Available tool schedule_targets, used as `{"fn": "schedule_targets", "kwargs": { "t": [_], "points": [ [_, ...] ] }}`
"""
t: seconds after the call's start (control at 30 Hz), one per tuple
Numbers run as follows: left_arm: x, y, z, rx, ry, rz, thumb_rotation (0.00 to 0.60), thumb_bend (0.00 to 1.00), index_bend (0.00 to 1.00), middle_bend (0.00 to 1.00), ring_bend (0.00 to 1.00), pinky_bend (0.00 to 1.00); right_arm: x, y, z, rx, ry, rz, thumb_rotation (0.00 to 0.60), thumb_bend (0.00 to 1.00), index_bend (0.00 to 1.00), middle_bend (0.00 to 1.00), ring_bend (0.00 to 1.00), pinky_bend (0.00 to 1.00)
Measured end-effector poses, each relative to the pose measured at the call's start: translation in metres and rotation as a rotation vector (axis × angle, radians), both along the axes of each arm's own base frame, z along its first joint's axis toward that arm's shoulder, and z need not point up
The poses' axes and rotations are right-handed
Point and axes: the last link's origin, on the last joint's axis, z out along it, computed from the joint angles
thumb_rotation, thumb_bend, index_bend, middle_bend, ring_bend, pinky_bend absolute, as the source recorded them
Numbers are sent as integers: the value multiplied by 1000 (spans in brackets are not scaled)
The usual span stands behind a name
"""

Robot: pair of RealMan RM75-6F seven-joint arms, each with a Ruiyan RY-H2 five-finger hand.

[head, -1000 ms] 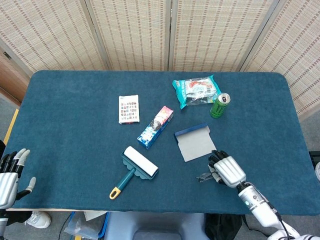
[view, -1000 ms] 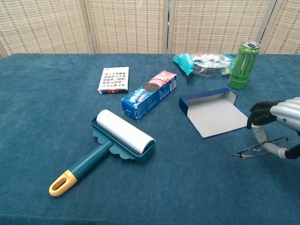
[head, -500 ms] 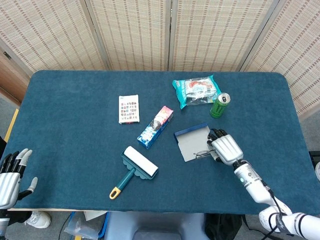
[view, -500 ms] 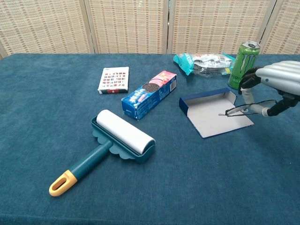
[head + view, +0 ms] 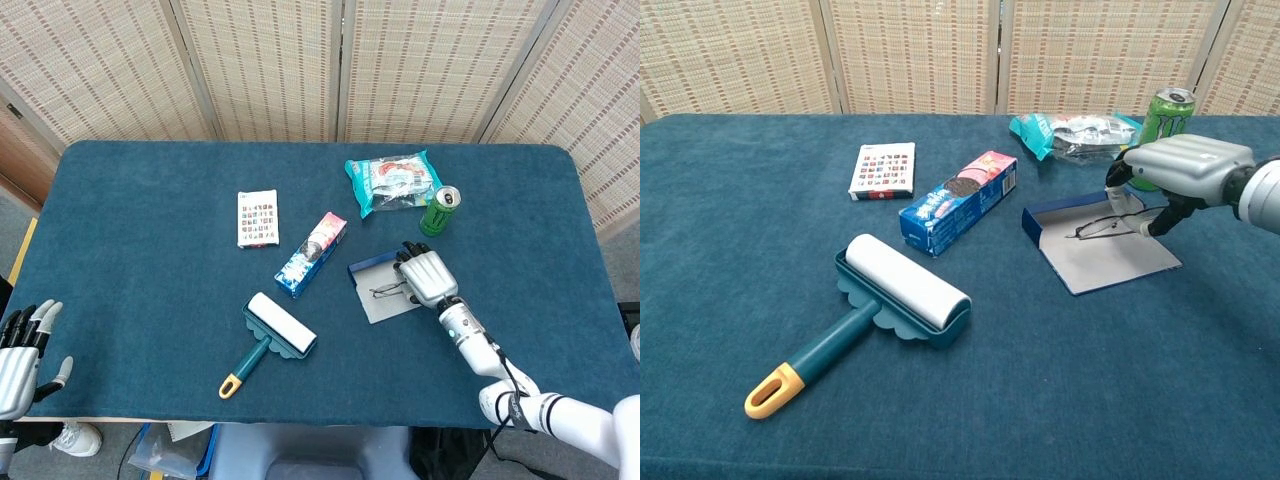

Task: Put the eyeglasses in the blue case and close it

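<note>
I have the right robot hand pinching the eyeglasses above the open blue case, toward the bench's right edge (near the green can). My left robot hand idles off the front-left corner, fingers spread and holding nothing.

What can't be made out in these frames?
- Whether the eyeglasses already touch the blue case: neither view settles it.
- The right robot hand's fingertips on the frame: head view, hidden beneath the hand's back.
- The left robot hand: head view, cut off by the edge; absent from chest view.
- Print on the card box: too small.
</note>
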Motion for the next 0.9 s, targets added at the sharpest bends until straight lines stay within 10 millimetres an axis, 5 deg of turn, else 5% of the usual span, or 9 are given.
{"fn": "schedule_targets", "kwargs": {
  "t": [0.2,0.53,0.9],
  "points": [
    [-1,1,-2,-8,0,3,600,382,3,0,0,0,4,-4,-5,-21,-5,-3,600,348,388,191,81,186],
    [-2,2,-4,-16,-1,5,600,382,3,0,0,0,5,-4,-9,-47,-21,-5,600,233,52,78,17,137],
    [-5,1,-7,-27,-11,14,600,381,3,0,0,0,-6,2,-1,-22,-8,-30,600,164,0,0,0,0]
  ]
}}
